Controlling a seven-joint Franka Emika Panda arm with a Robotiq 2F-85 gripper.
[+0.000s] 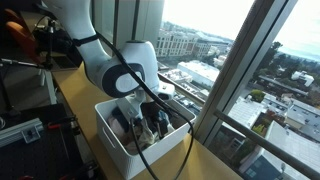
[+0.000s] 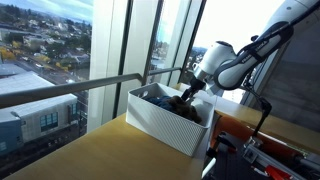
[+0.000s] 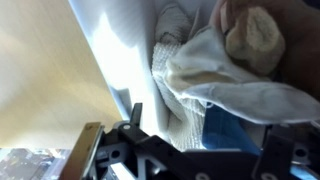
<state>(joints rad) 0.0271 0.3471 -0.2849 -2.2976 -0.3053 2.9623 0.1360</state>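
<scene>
Several soft things fill the white, straight-walled bin [image 2: 165,122] on the pale wooden surface [image 2: 90,150]. I see a crumpled cream knit [image 3: 215,70], a brown plush toy [image 3: 255,40] and smooth blue cloth [image 3: 228,128]. My gripper [image 2: 188,97] hangs inside the bin just above them, its dark fingers [image 3: 135,115] spread wide and holding nothing.

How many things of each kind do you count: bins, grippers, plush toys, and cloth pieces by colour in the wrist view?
White bin: 1
Gripper: 1
Cream cloth: 1
Brown plush toy: 1
Blue cloth: 1
Total: 5 (more cloth may lie hidden in the bin)
</scene>
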